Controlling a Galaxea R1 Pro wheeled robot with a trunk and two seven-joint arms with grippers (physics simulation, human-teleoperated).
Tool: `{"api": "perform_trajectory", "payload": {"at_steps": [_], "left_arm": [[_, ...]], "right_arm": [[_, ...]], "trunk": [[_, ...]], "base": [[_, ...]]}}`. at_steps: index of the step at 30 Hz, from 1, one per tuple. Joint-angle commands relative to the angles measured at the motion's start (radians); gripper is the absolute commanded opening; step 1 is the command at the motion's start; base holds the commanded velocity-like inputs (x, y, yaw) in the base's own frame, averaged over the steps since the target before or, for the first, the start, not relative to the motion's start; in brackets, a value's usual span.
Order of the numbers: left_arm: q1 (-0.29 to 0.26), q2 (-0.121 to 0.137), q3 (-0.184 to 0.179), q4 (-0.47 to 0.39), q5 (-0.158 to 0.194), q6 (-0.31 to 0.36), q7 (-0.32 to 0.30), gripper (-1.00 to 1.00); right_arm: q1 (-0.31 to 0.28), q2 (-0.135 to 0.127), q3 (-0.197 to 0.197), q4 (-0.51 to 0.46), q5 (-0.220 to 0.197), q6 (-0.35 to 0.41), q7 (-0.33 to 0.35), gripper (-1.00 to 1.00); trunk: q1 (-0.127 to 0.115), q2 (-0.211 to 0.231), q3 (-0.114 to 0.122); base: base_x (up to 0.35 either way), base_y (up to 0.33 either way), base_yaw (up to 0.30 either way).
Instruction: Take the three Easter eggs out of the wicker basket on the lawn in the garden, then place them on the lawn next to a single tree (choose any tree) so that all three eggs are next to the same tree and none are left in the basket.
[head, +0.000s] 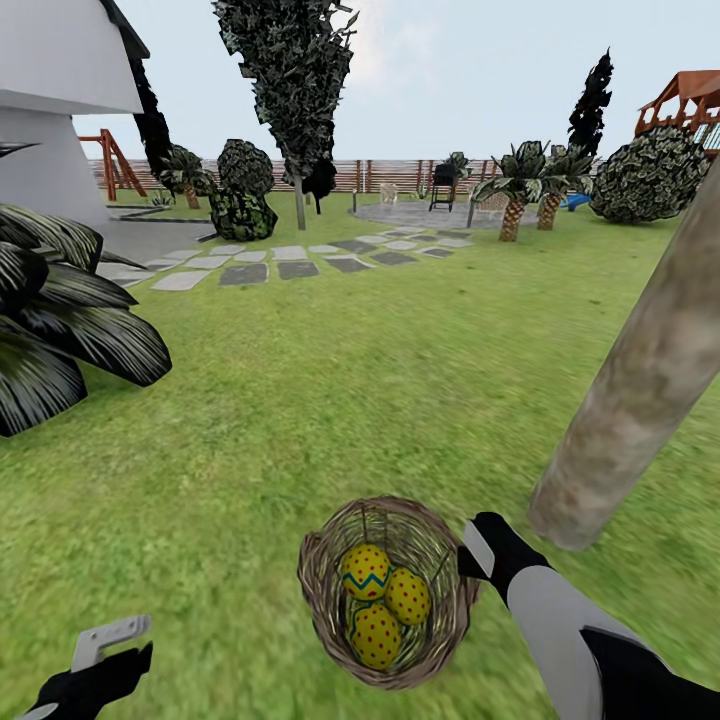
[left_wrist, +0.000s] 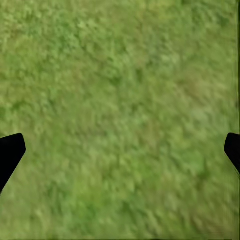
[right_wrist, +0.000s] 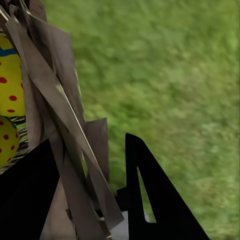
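Observation:
The wicker basket sits low over the lawn, just left of the base of the leaning tree. Three yellow red-dotted Easter eggs lie inside: one with a blue-green zigzag, one beside it, one nearest me. My right gripper is at the basket's right rim. In the right wrist view the gripper has the woven wall between its two fingers, with two eggs behind it. At the lower left my left gripper hangs open over bare grass.
A dark broad-leaved plant spreads at the left. A grey stepping-stone path crosses the middle distance toward a paved circle. Short palms, bushes, dark conifers, a white house and a slatted fence stand farther back. Open grass lies ahead.

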Motion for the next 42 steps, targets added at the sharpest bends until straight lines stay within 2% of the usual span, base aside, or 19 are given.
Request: {"api": "perform_trajectory", "payload": {"at_steps": [1,5,13,28,33,42], "left_arm": [[0.002,0.000,-0.001,-0.001,0.002,-0.006,0.003,1.00],[0.004,0.001,-0.001,0.012,0.001,-0.033,0.004,1.00],[0.004,0.001,-0.001,0.032,-0.001,-0.072,0.004,1.00],[0.004,0.003,-0.001,0.063,0.001,-0.077,0.004,1.00],[0.004,0.003,-0.001,0.070,-0.001,-0.105,0.005,1.00],[0.004,0.003,-0.001,0.074,-0.002,-0.109,0.004,1.00]], "right_arm": [[-0.001,0.001,-0.006,-0.001,-0.007,0.002,-0.003,-1.00],[-0.001,0.005,-0.006,-0.001,-0.008,0.004,-0.003,-1.00],[-0.001,0.013,-0.007,-0.002,-0.010,0.017,-0.006,-1.00],[-0.001,0.015,-0.007,-0.002,-0.011,0.018,-0.008,-1.00],[-0.001,0.015,-0.007,-0.001,-0.011,0.018,-0.007,-1.00],[-0.001,0.015,-0.007,0.000,-0.011,0.018,-0.006,-1.00]], "trunk": [[0.004,-0.008,-0.004],[0.008,-0.015,-0.007],[0.039,-0.071,-0.032],[0.096,-0.176,-0.079],[0.115,-0.211,-0.095],[0.150,-0.274,-0.123]], "base": [[0.000,0.000,0.000],[0.000,0.000,0.000],[0.000,0.000,0.000],[0.000,0.000,0.000],[0.000,0.000,0.000],[0.000,0.000,0.000]]}}
